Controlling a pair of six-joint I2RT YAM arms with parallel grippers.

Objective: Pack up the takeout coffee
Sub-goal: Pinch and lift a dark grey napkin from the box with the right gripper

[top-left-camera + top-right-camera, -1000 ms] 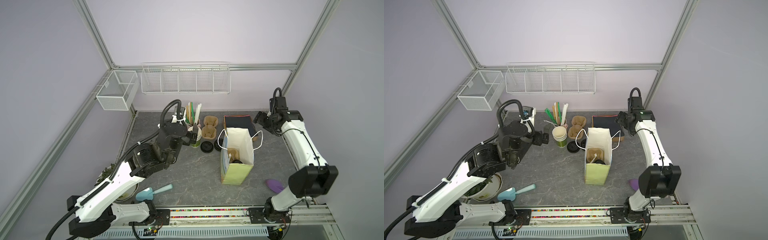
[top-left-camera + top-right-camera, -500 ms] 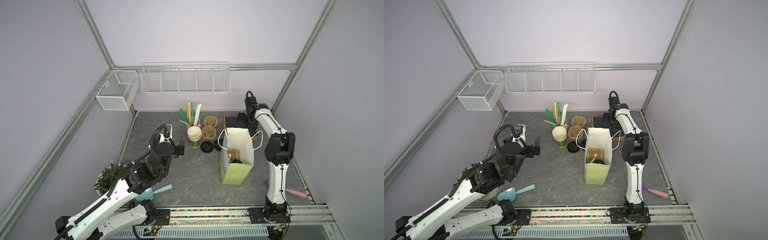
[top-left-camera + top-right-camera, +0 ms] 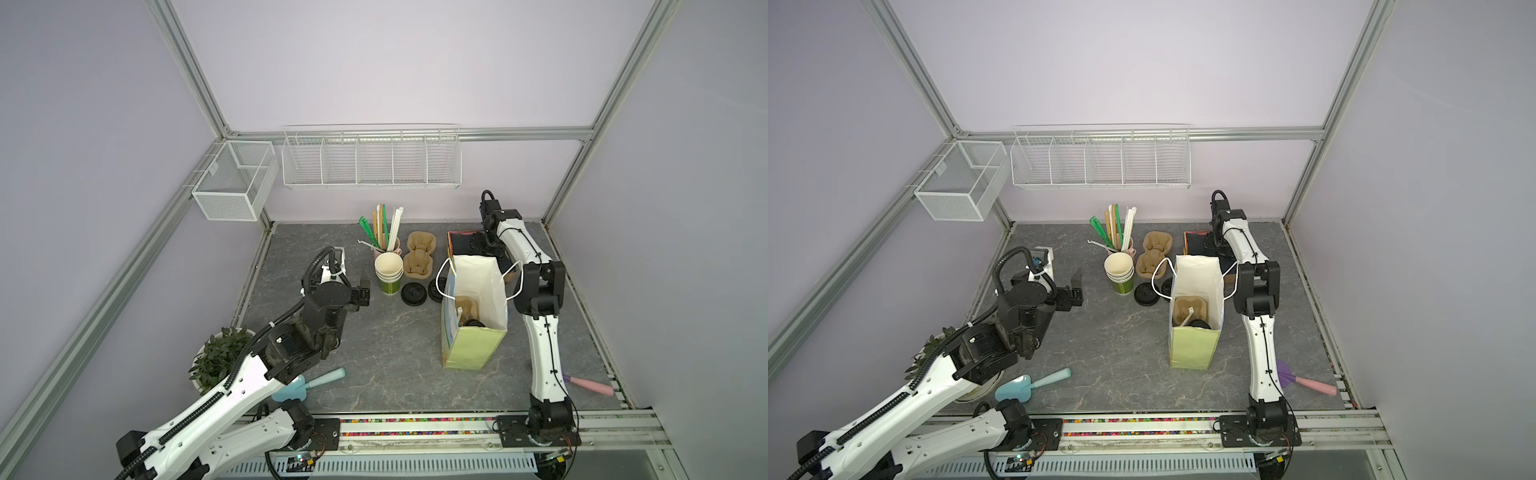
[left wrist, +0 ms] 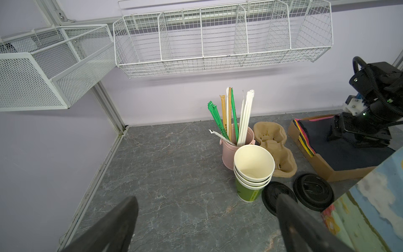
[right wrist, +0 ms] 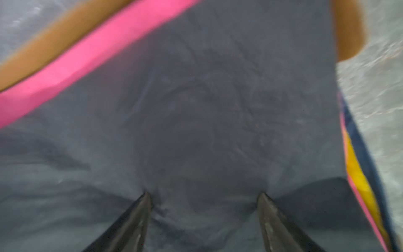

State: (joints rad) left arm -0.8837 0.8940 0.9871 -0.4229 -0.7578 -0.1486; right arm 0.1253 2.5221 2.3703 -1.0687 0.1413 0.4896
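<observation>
The takeout coffee [image 3: 1200, 324] is seen inside the paper bag [image 3: 1192, 353], only its black lid showing. The left pincer [image 4: 205, 218] is held wide open over the bench [image 3: 374, 353], nothing gripped. The right pincer [image 5: 204, 198] is spread, its tips pressed onto dark napkins [image 5: 196, 109] in a cardboard tray [image 4: 322, 167].

Illumination is bright, even and diffuse, from above. In both top views, shadows on the grey marbled tabletop [image 3: 374, 353] are faint and soft-edged. Left wrist view: distant detail is sharp. The long white wire wall basket [image 4: 218, 43] casts a soft shadow band on the lilac wall [image 4: 174, 93] beneath it, and its rails bow from wide-angle distortion. The left gripper [image 4: 207, 198] fingers [image 4: 117, 222] are defocused. Right wrist view: dim and heavily motion-blurred. The dark navy cloth [image 5: 196, 109] and pink strip [image 5: 87, 59] smear, whereas the right gripper [image 5: 205, 194] fingers [image 5: 135, 218] appear sharper.
</observation>
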